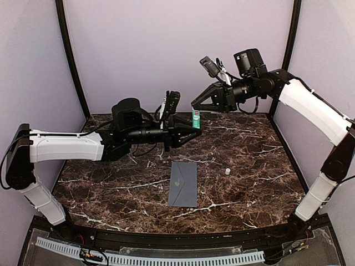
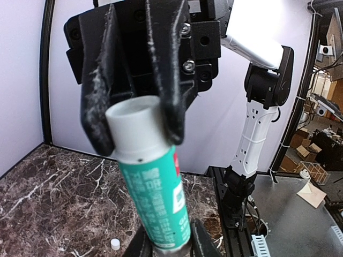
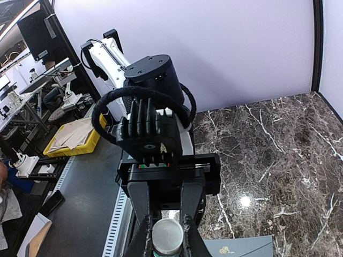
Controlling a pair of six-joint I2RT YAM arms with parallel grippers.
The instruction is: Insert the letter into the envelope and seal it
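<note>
The left gripper [image 1: 191, 128] is clamping the lower end of an upright glue stick [image 2: 155, 198] with a teal label, a red patch and white lettering too blurred to read. The right gripper [image 1: 198, 106] is pinching its white top, fingers narrowed onto both sides. The slate-blue envelope [image 1: 184, 183] is lying flat at the table's [image 1: 111, 183] near centre, its pale emblem showing, with a small white cap [image 1: 227, 171] to its right.
</note>
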